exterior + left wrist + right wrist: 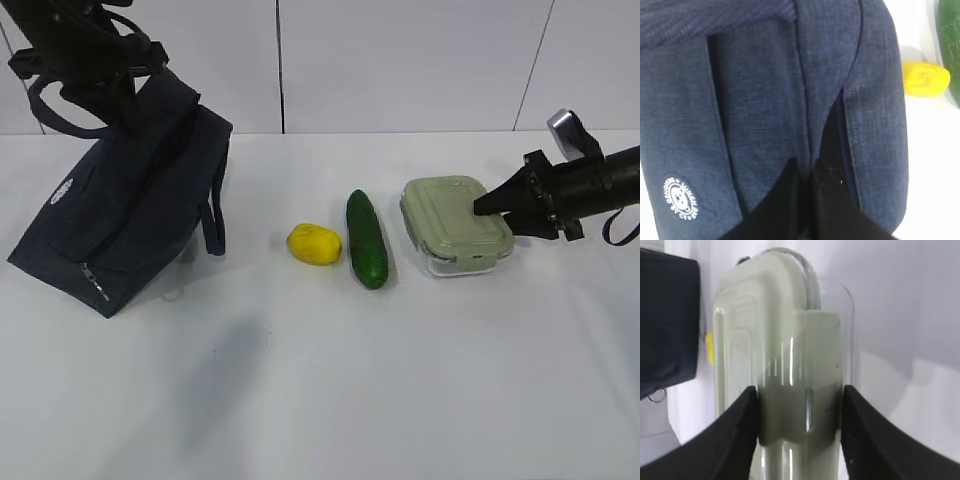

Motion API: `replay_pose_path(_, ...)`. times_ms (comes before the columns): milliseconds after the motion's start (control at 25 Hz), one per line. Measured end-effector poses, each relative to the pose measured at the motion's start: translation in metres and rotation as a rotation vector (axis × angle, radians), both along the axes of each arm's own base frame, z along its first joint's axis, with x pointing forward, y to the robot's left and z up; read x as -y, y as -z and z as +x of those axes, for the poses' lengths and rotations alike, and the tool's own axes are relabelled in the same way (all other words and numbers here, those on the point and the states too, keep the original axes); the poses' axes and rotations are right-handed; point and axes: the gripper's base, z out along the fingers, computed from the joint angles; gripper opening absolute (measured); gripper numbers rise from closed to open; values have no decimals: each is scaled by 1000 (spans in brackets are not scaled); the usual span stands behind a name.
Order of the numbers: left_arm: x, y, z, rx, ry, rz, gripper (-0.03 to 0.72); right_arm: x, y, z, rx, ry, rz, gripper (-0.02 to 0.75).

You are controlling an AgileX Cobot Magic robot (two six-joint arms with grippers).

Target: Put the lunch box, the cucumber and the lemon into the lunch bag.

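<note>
The right gripper point(800, 405) is clamped on the lunch box point(457, 222), its two black fingers point(737, 430) pressed against either side of the pale green lid's latch tab. In the exterior view this gripper point(487, 205) reaches in from the right, its tips clamped on the box's right edge above the white table point(330, 390).

The left gripper point(807, 192) has its fingers pressed together, pinching the fabric of the dark navy lunch bag point(125, 210) just beside the partly open zipper point(832, 145). In the exterior view it point(120, 110) holds the bag's top raised, so the bag leans with its lower end on the table.

Just beyond the lunch box from the right gripper lies the cucumber point(366, 239), then the lemon point(314, 244), both apart from each other and from the bag.

Only the left wrist view shows the bag's round white logo point(680, 197) clearly, close beside the fingers, with the lemon point(926, 79) further off. Only the right wrist view shows the contact at the latch. Only the exterior view shows the whole row of things.
</note>
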Motion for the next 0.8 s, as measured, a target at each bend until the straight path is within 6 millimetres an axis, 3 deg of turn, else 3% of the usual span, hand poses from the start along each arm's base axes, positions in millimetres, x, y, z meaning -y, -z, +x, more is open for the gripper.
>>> replay_pose_path(400, 0, 0, 0, 1, 5, -1, -6, -8, -44, 3, 89, 49, 52, 369)
replay_pose_path(800, 17, 0, -4, -5, 41, -18, -6, -65, -81, 0, 154, -31, 112, 369)
